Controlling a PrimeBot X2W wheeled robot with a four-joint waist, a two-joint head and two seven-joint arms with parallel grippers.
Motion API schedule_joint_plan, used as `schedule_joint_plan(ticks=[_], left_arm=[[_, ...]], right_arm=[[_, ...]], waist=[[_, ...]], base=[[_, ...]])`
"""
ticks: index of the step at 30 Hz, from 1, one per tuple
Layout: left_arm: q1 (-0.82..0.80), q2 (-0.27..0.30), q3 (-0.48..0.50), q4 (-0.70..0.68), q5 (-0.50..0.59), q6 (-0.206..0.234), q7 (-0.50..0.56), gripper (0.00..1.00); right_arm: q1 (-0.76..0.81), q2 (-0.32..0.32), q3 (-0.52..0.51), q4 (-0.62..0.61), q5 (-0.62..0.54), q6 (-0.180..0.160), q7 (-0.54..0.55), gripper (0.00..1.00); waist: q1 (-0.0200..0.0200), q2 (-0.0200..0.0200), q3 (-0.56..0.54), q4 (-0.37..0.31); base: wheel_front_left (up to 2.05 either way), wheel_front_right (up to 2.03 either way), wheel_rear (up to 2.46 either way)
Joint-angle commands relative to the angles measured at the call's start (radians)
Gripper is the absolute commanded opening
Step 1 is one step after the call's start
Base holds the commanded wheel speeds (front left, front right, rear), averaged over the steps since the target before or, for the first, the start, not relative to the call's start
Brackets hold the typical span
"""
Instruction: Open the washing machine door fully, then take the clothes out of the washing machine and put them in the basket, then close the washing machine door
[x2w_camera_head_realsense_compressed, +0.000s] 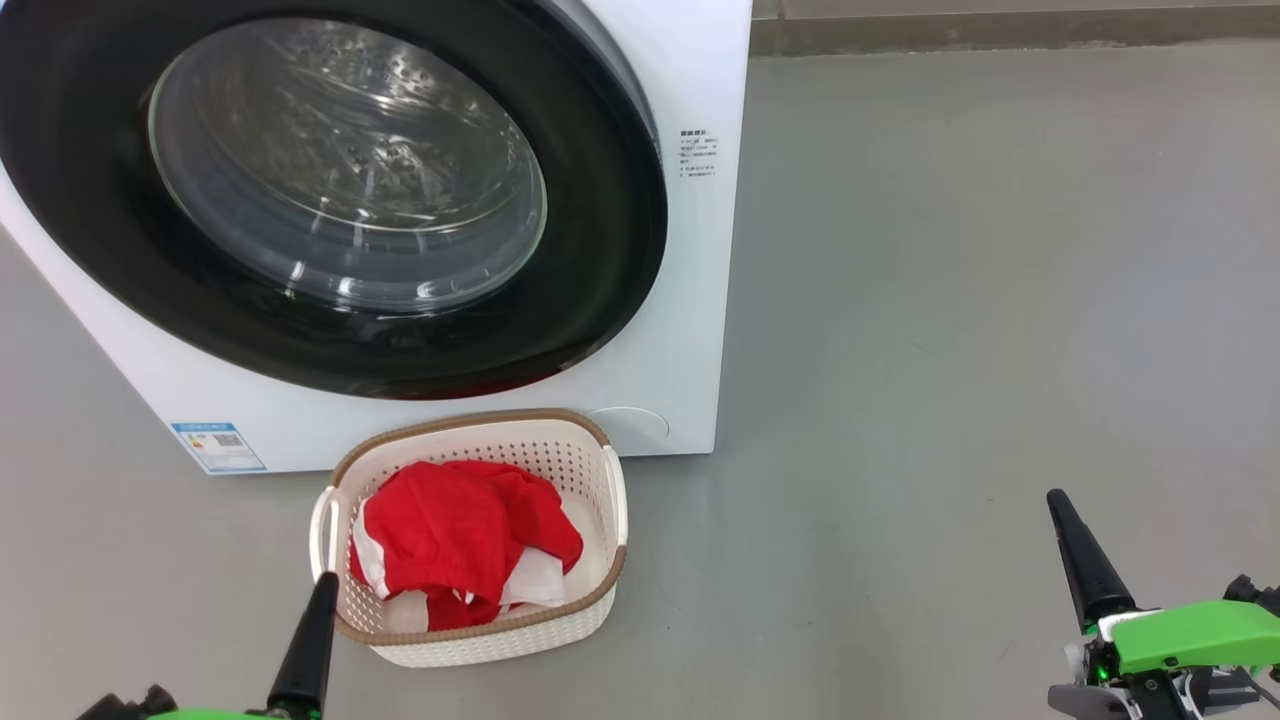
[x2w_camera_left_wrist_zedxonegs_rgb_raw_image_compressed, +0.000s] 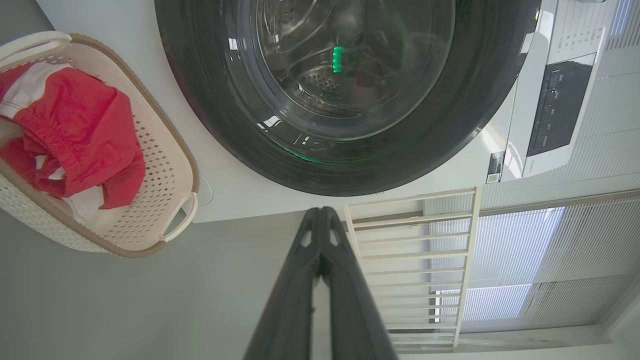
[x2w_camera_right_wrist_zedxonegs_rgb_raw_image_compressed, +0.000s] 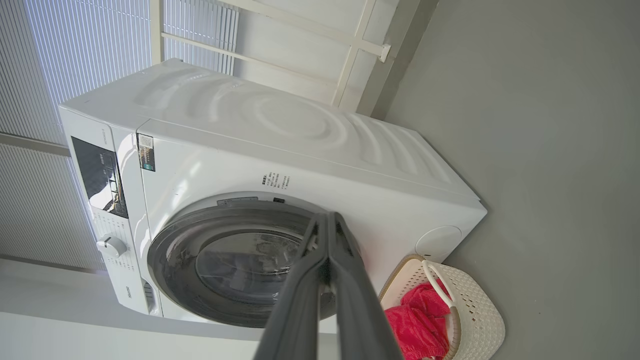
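clothes (x2w_camera_head_realsense_compressed: 455, 530) in basket (x2w_camera_head_realsense_compressed: 560, 450), left pincer (x2w_camera_left_wrist_zedxonegs_rgb_raw_image_compressed: 320, 211), right pincer (x2w_camera_right_wrist_zedxonegs_rgb_raw_image_compressed: 327, 216) pressed together, right wrist shows dial (x2w_camera_right_wrist_zedxonegs_rgb_raw_image_compressed: 111, 246)

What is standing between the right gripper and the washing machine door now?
Nothing visible. The shut right gripper hangs over grey floor, with only open space up to the closed washing machine door. The basket sits aside, below the door.

Bright, even daylight; sharp pictures. Slatted blinds (x2w_camera_left_wrist_zedxonegs_rgb_raw_image_compressed: 520, 245) glow at four o'clock in the left wrist view and at eleven o'clock in the right. The washing machine door (x2w_camera_head_realsense_compressed: 340, 200) glass carries white glints and a green reflection. Shadows on the floor (x2w_camera_head_realsense_compressed: 950, 300) are faint. Wrist views bend lines at their edges.
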Motion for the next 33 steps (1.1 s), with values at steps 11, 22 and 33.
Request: schedule_joint_plan(ticks=[11,22,33], left_arm=[[-0.065,0.022,0.042,-0.019,-0.138,-0.007,0.039,0.0],[-0.072,0.021,0.047,-0.018,-0.19,-0.007,0.055,0.0],[-0.072,0.018,0.051,-0.018,-0.187,-0.007,0.058,0.0]], right_arm=[[-0.072,-0.013,0.002,-0.022,0.125,-0.001,0.04,0.0],[-0.083,-0.011,-0.002,-0.02,0.17,-0.001,0.056,0.0],[-0.083,-0.009,-0.005,-0.02,0.168,-0.001,0.058,0.0]], waist=[[-0.0001,0.0,-0.009,-0.002],[-0.0001,0.0,-0.013,-0.002],[-0.0001,0.0,-0.013,-0.002]], base=[[0.0,0.0,0.0],[0.0,0.0,0.0],[0.0,0.0,0.0]])
